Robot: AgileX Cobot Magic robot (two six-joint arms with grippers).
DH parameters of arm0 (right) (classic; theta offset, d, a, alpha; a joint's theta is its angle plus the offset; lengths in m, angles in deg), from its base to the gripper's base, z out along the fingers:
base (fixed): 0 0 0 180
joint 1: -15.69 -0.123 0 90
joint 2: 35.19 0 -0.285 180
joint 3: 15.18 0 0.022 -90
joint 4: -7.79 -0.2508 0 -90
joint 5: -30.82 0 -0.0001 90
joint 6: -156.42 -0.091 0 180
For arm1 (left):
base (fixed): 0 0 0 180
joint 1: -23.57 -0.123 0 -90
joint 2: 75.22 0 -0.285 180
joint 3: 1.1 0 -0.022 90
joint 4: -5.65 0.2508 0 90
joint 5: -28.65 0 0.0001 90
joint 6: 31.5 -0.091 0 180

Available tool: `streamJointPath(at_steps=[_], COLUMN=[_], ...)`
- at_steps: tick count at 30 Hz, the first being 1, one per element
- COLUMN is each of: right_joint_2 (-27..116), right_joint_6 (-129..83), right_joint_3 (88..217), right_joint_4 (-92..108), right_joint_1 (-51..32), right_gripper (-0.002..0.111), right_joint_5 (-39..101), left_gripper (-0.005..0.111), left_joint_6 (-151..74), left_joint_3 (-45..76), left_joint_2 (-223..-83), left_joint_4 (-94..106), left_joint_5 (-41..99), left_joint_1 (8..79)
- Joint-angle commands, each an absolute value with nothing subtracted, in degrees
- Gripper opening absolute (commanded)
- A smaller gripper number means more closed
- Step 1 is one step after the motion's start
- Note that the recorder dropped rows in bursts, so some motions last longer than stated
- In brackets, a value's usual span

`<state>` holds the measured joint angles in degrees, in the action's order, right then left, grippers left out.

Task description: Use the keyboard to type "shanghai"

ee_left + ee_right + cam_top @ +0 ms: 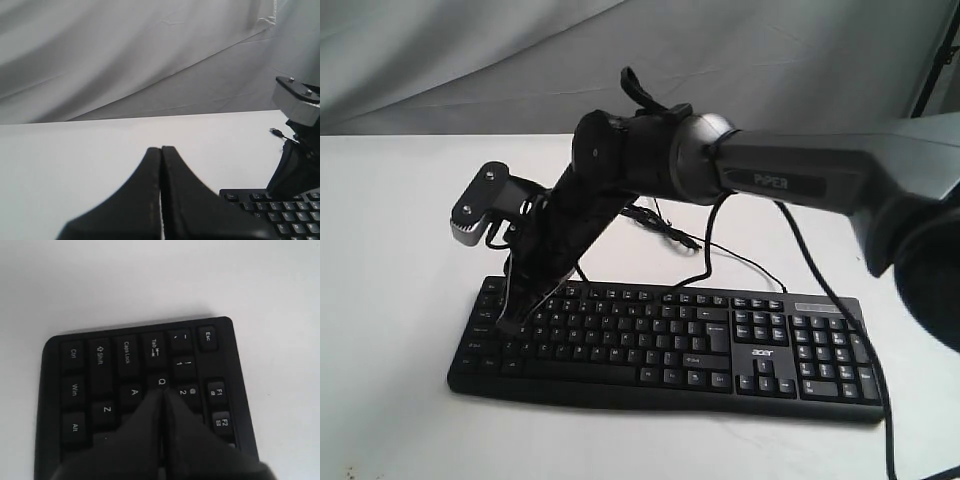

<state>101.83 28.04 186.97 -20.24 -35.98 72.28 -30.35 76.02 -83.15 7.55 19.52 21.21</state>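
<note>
Keyboard (660,345): black Acer, flat on white worktop (390,250).
Right gripper (163,393): pressed together, tip just beside Q key (161,382), possibly touching the keys.
Left gripper (161,150): pressed together, off the keys.
Letters already typed: cannot tell.

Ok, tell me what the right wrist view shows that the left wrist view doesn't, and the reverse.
Only the right wrist view: readable legends at the Esc end of the keyboard, with the tip of the shut right gripper beside the Q key.
Only the left wrist view: the shut left gripper over bare table, the grey backdrop, the right arm and the cable plug.
Both: part of the keyboard, the white table, and closed black fingers.
</note>
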Motion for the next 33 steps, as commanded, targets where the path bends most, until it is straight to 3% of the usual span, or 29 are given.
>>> streamJointPath(at_steps=[1, 33], right_joint_2=[103.75, 106.03], right_joint_6=[26.96, 26.87], right_joint_3=[187.88, 187.97], right_joint_4=[-19.38, -18.11], right_joint_1=[-36.44, -37.65], right_gripper=[0.0, 0.0], right_joint_5=[73.78, 75.44], left_gripper=[0.0, 0.0], left_joint_6=[-30.19, -30.19], left_joint_3=[76.12, 76.12], left_joint_2=[-83.01, -83.01], left_joint_4=[7.55, 7.55], left_joint_5=[19.86, 19.86], left_joint_1=[21.57, 21.57])
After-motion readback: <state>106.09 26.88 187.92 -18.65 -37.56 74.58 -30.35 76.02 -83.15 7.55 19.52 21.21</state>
